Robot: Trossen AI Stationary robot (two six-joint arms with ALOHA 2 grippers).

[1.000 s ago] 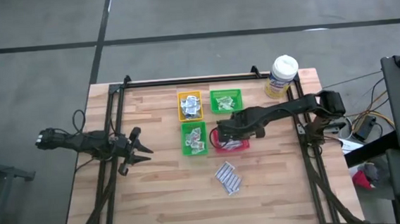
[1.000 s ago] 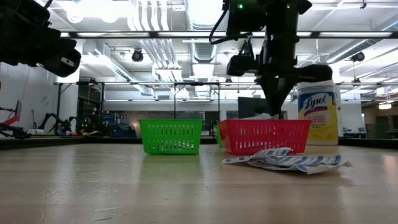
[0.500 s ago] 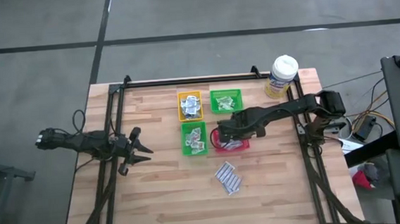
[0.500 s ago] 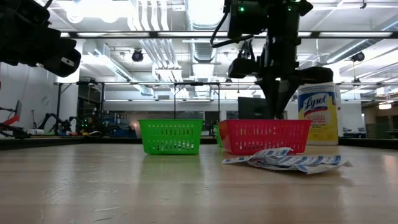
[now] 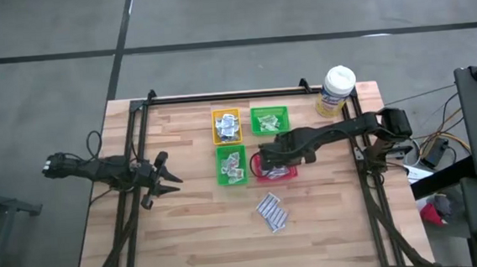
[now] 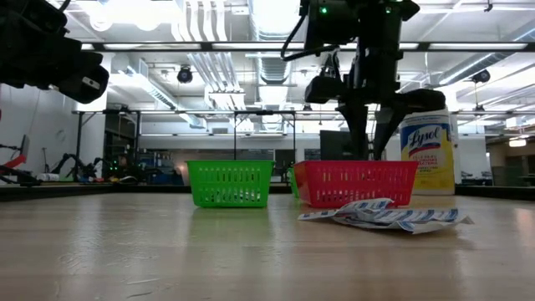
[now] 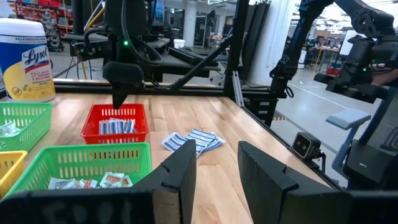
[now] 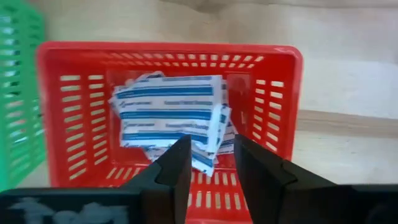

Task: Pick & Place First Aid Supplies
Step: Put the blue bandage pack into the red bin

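Note:
Blue-and-white patterned pads (image 8: 168,112) lie in the red tray (image 8: 56,124), resting flat on its floor. My right gripper (image 8: 211,165) hangs just above that tray (image 5: 276,171), fingers pointing down and open (image 6: 369,125), with nothing between them. More blue-and-white pads lie in a loose pile (image 5: 271,211) on the bare wood nearer the front edge, also seen in the low view (image 6: 384,215). My left gripper (image 5: 170,176) waits at the table's left side, open and empty (image 7: 214,171).
A green tray (image 5: 231,165) with white-grey sachets stands left of the red one. Behind them stand a yellow tray (image 5: 226,126) and a second green tray (image 5: 269,119). A yellow canister with a white lid (image 5: 335,90) stands at the back right.
My right gripper has opened above the red tray without moving away. The pad that showed at the tray's rim below its fingers has dropped into the tray.

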